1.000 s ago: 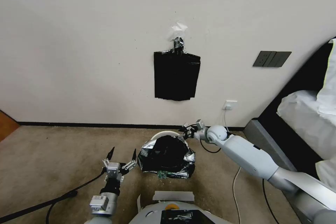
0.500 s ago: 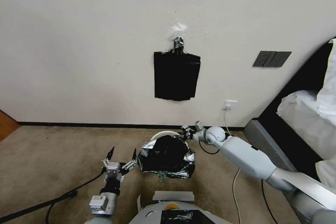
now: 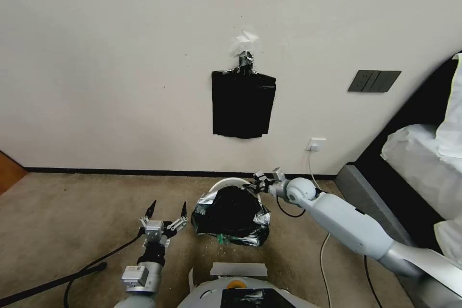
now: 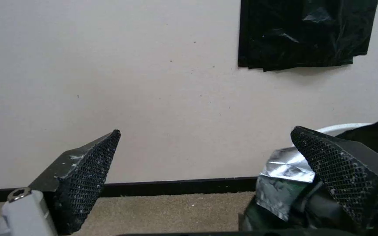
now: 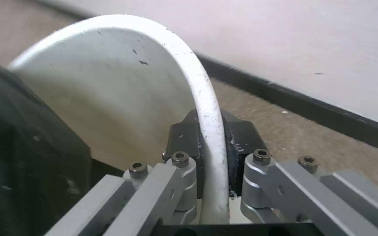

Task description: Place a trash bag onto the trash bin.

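A glossy, crinkled black trash bag (image 3: 230, 211) sat slumped over the near side of a round cream-white trash bin (image 3: 230, 183) on beige carpet (image 3: 72, 211), its far rim bare. The right gripper (image 3: 260, 182) clamped that smooth rim at two o'clock. The left gripper (image 3: 166, 211), jaws spread wide, hovered at the bag's nine o'clock.

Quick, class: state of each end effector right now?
Left end effector: open, holding nothing, beside the trash bag.
Right end effector: closed on the rim of the trash bin.
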